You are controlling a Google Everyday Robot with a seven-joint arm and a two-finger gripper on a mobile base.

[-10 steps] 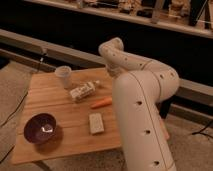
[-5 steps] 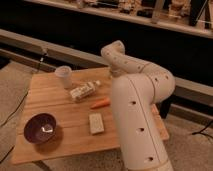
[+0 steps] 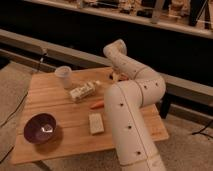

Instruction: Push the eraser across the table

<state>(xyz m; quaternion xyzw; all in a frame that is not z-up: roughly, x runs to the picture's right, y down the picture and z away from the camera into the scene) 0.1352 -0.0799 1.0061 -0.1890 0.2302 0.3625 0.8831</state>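
Observation:
My white arm [image 3: 131,107] rises from the near right and bends back over the light wooden table [image 3: 55,102]. Its far end comes down at the table's far edge, where the gripper [image 3: 115,75] sits mostly hidden behind the arm. A small dark, reddish-edged patch there looks like the eraser [image 3: 121,78], right beside the gripper. I cannot tell whether they touch.
A white cup [image 3: 64,76] stands at the far left. A pale packet [image 3: 81,92] lies mid-table, with an orange carrot [image 3: 97,104] and a pale whitish block [image 3: 95,123] nearer. A purple bowl [image 3: 40,128] sits at the near left corner. A dark counter runs behind the table.
The arm's upper links have shifted slightly over the far edge of the table. The cup, packet, carrot, block and bowl lie where they were.

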